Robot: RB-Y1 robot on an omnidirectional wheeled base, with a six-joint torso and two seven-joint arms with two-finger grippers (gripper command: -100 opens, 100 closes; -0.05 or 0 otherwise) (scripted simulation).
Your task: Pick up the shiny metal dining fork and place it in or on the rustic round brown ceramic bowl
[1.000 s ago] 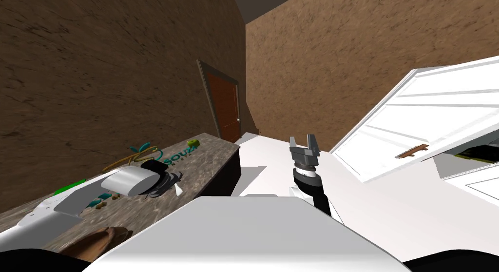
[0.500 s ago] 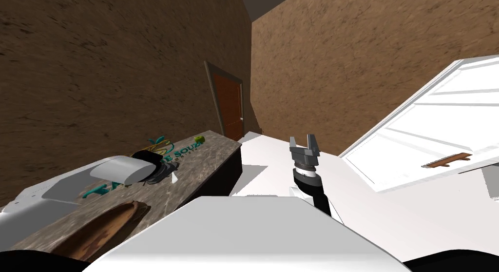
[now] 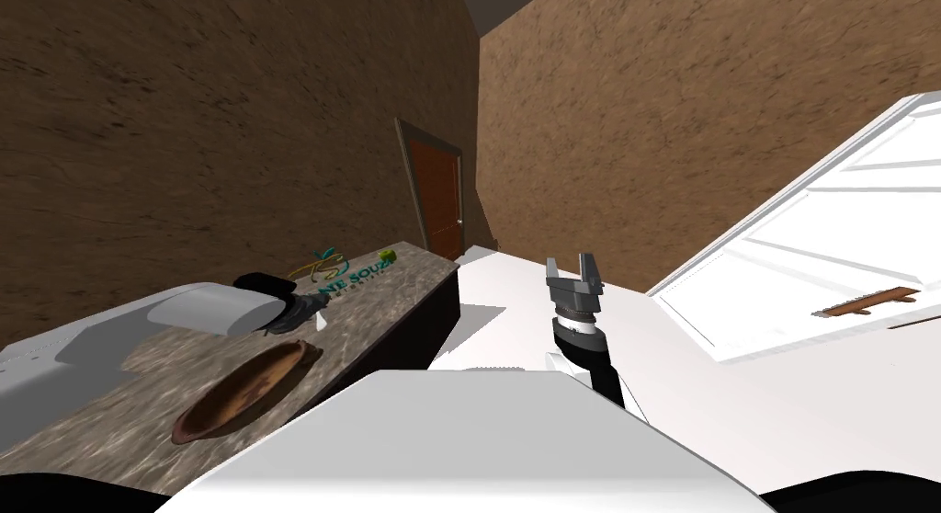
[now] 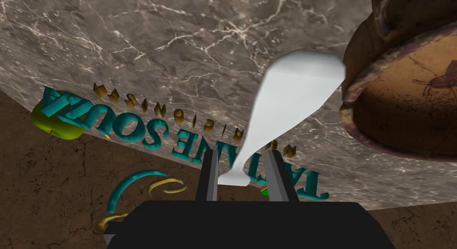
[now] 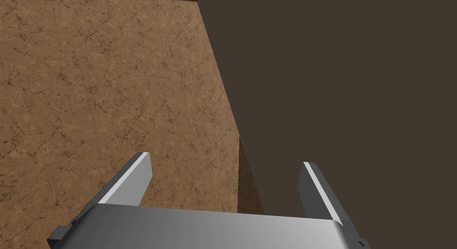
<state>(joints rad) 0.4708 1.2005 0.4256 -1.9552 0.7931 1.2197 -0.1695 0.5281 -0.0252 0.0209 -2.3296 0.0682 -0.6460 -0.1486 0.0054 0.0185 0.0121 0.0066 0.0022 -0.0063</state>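
My left gripper (image 4: 243, 170) is shut on the thin handle end of a light grey fork (image 4: 285, 99), whose broad end points out over the marbled table (image 4: 156, 45). A round brown bowl (image 4: 410, 108) with a darker rim lies just beside the fork's broad end. In the head view the bowl (image 3: 248, 388) sits on the table's near part, and the left gripper (image 3: 299, 310) hovers past it with the fork's pale tip (image 3: 321, 322) poking down. My right gripper (image 3: 573, 270) is raised in front of my chest, open (image 5: 227, 170) and holding nothing.
Teal and gold lettering runs across the table, and a small green object (image 3: 389, 255) sits near its far end. A brown door (image 3: 441, 199) stands in the corner behind. A white cabinet door (image 3: 827, 259) with a brown handle hangs open on the right.
My view has swung so that the table and bowl slid toward the middle and the white cabinet went right. The left arm still holds the fork above the table.
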